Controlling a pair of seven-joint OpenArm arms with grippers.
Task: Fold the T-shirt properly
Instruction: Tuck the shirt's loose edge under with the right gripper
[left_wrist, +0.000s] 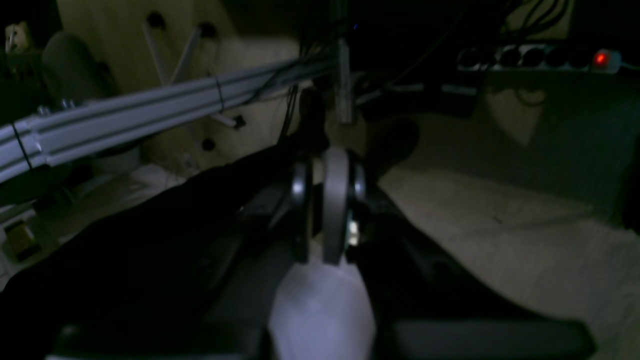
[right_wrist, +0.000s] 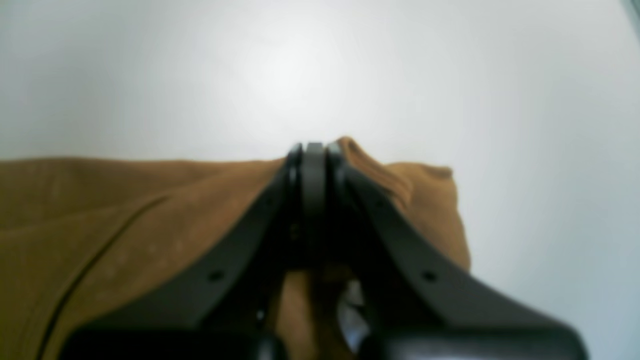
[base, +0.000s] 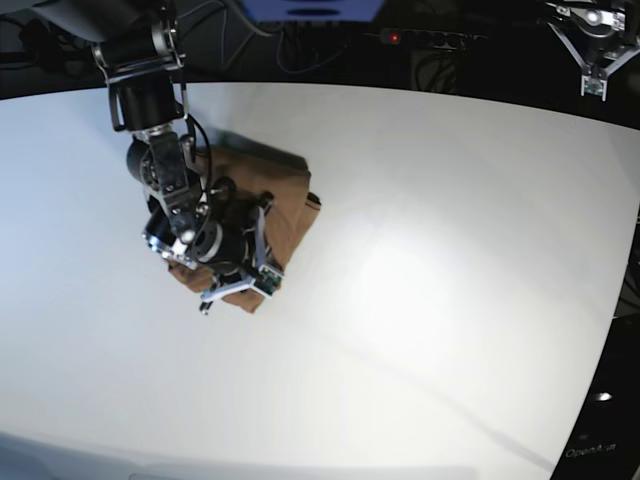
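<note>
The brown T-shirt (base: 287, 190) lies bunched on the left half of the white table (base: 450, 260). My right gripper (base: 245, 262) is down on its near part. In the right wrist view the jaws of the right gripper (right_wrist: 314, 150) are pressed together, and a ridge of the T-shirt (right_wrist: 150, 210) rises right at their tips, so they look shut on a fold of it. A corner of the shirt sticks out to the right of the fingers. My left gripper (base: 595, 80) hangs off the table at the back right. The left wrist view shows the left gripper (left_wrist: 322, 160) shut and holding nothing.
A power strip (left_wrist: 540, 56) with a red light lies on the floor beyond the left gripper, and an aluminium rail (left_wrist: 150, 107) crosses to its left. The table's dark back edge (base: 400, 85) runs behind the shirt.
</note>
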